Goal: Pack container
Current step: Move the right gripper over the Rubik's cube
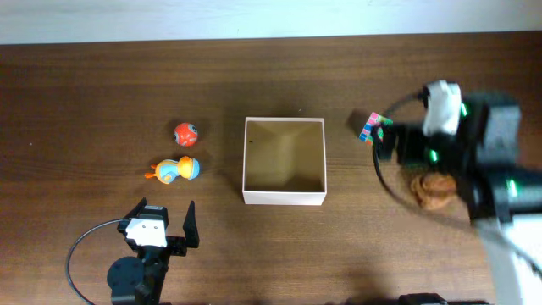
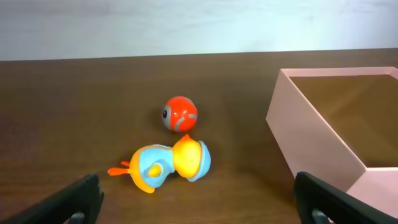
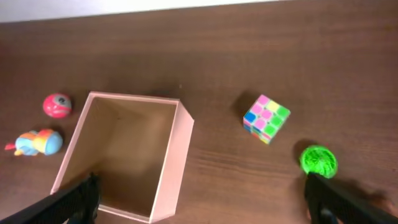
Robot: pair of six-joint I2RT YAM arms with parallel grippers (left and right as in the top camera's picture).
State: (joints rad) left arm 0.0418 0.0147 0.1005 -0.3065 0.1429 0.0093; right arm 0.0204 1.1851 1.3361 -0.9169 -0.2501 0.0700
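The container (image 1: 284, 197), a shallow square box with white walls and a tan inside, stands empty mid-table. In the left wrist view its wall (image 2: 311, 143) is at the right; the right wrist view looks down on its wall (image 3: 177, 168). Left of it lie a red ball (image 1: 186, 133) (image 2: 180, 114) and an orange-and-blue duck toy (image 1: 175, 170) (image 2: 166, 165). To its right sit a colourful cube (image 1: 373, 128) (image 3: 266, 117), a green ball (image 3: 319, 160) and a brown lumpy toy (image 1: 434, 190). My left gripper (image 1: 163, 219) (image 2: 196, 186) is open just before the duck. My right gripper (image 3: 202, 193) hangs open high to the right of the container.
The right arm (image 1: 461, 144) covers the table to the right of the cube and hides the green ball from overhead. A pale wall (image 1: 271, 17) borders the table's far edge. The left arm's cable (image 1: 80, 250) loops at the front left.
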